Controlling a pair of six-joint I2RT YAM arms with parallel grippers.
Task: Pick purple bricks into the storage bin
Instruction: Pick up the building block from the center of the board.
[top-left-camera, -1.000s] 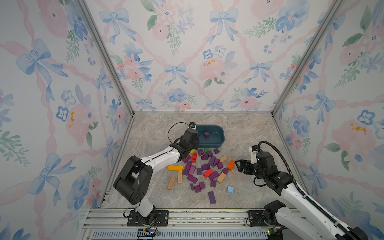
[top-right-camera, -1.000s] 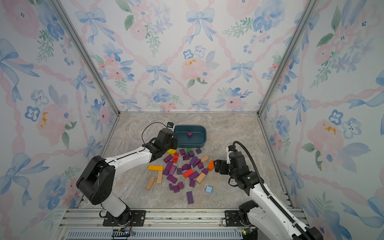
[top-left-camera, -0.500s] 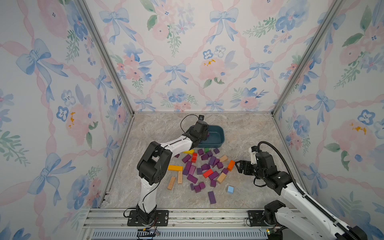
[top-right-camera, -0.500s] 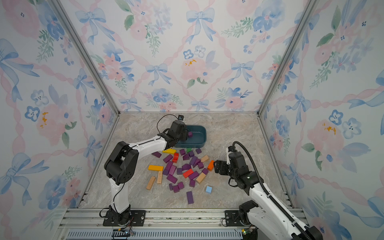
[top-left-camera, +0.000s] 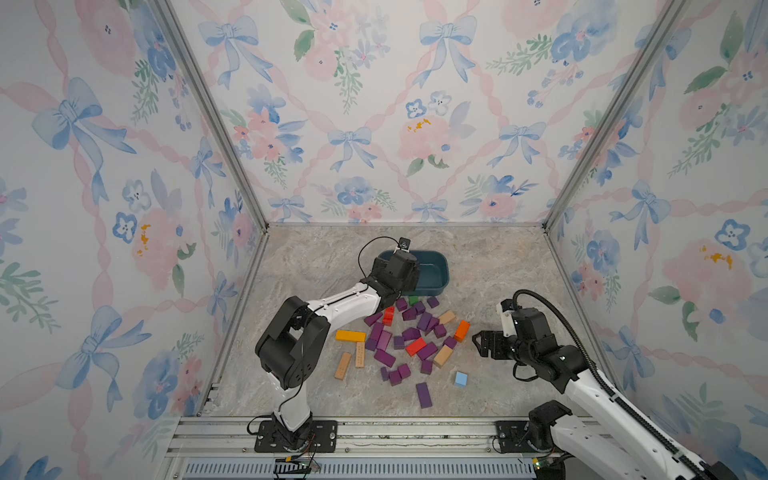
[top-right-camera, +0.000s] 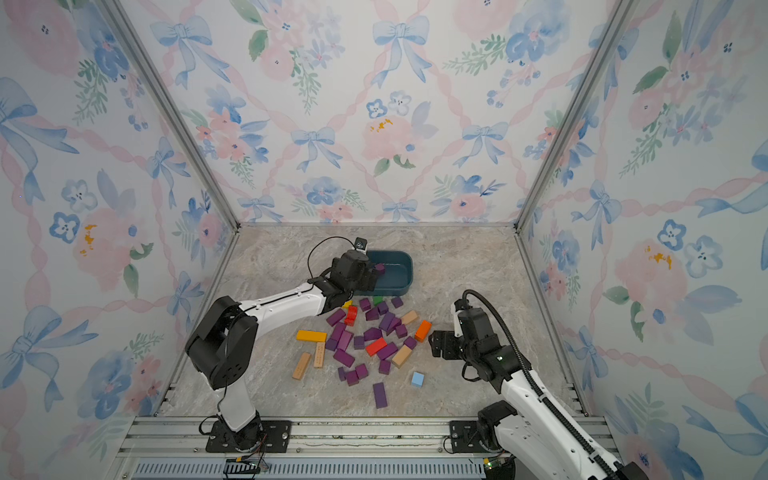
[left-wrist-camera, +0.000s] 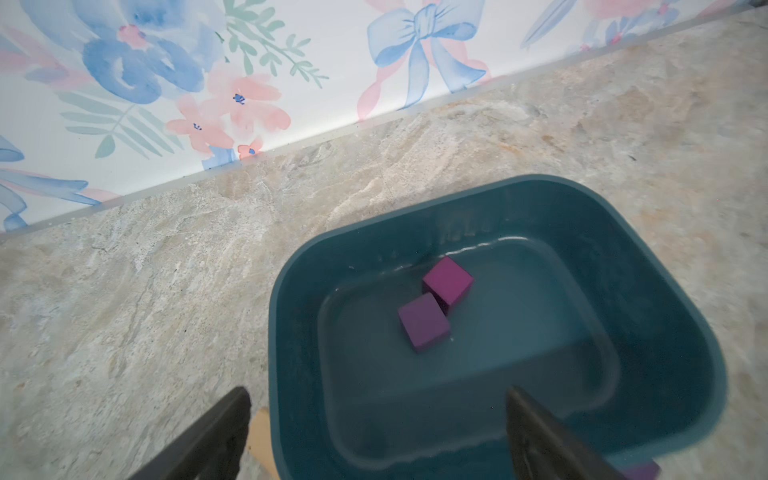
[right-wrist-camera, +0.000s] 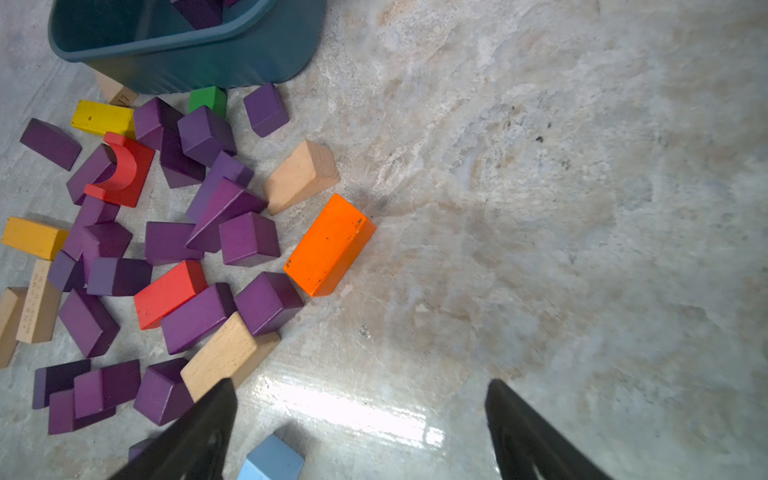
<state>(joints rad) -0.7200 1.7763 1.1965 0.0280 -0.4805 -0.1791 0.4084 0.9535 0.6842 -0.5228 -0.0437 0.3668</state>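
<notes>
The storage bin (top-left-camera: 436, 286) (top-right-camera: 399, 284) is a dark teal tub at the back of the floor. In the left wrist view two purple cubes (left-wrist-camera: 424, 322) (left-wrist-camera: 448, 282) lie touching on the storage bin's (left-wrist-camera: 648, 257) bottom. My left gripper (left-wrist-camera: 376, 401) (top-left-camera: 409, 276) hangs open over the bin's near end, holding nothing. Several purple bricks (top-left-camera: 411, 334) (top-right-camera: 372, 333) (right-wrist-camera: 249, 239) lie scattered in front of the bin. My right gripper (right-wrist-camera: 359, 399) (top-left-camera: 478, 343) is open and empty over bare floor, just right of the pile.
Mixed into the pile are an orange block (right-wrist-camera: 330, 245), red (right-wrist-camera: 168, 293), yellow (right-wrist-camera: 104, 118), green (right-wrist-camera: 208, 99) and tan blocks (right-wrist-camera: 301, 176). A light blue cube (right-wrist-camera: 272, 461) (top-left-camera: 461, 379) sits near my right gripper. Patterned walls close three sides.
My left arm swung from beside the bin to over it and its gripper opened; a second purple cube now lies in the bin. The right arm moved slightly toward the front.
</notes>
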